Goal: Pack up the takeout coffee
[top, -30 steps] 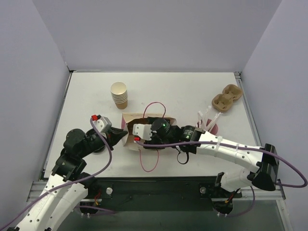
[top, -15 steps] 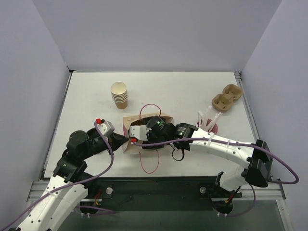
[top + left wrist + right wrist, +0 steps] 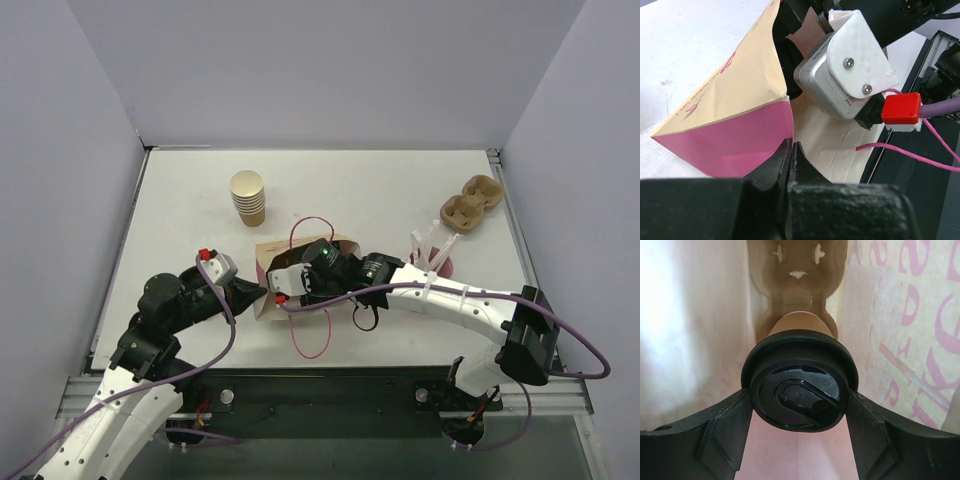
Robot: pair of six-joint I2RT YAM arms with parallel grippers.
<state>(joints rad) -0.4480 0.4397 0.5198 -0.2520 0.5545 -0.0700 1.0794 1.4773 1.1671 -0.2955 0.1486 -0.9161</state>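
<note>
The takeout coffee [image 3: 799,390], a tan paper cup with a black lid, sits deep inside the paper bag [image 3: 900,340]. My right gripper [image 3: 799,396] is shut on it, with one finger on each side of the lid. From above, the bag [image 3: 345,243] stands upright in mid-table, and the right wrist [image 3: 322,262] reaches into its mouth, hiding the cup. My left gripper [image 3: 791,147] is shut on the bag's mouth edge, where the tan outside [image 3: 740,90] meets the pink lining. In the top view the left gripper [image 3: 258,293] is at the bag's left end.
A moulded pulp cup tray [image 3: 796,270] lies at the bag's bottom. A stack of lidless cups [image 3: 248,197] stands at the back left. A second cup carrier [image 3: 470,203] lies back right, and a pink cup with straws [image 3: 435,262] is by the right arm. The bag's red handle loop [image 3: 315,335] trails toward me.
The right arm has pushed leftward and deeper into the bag with the cup. The left gripper has kept its pinch on the bag's edge and shifted slightly toward me.
</note>
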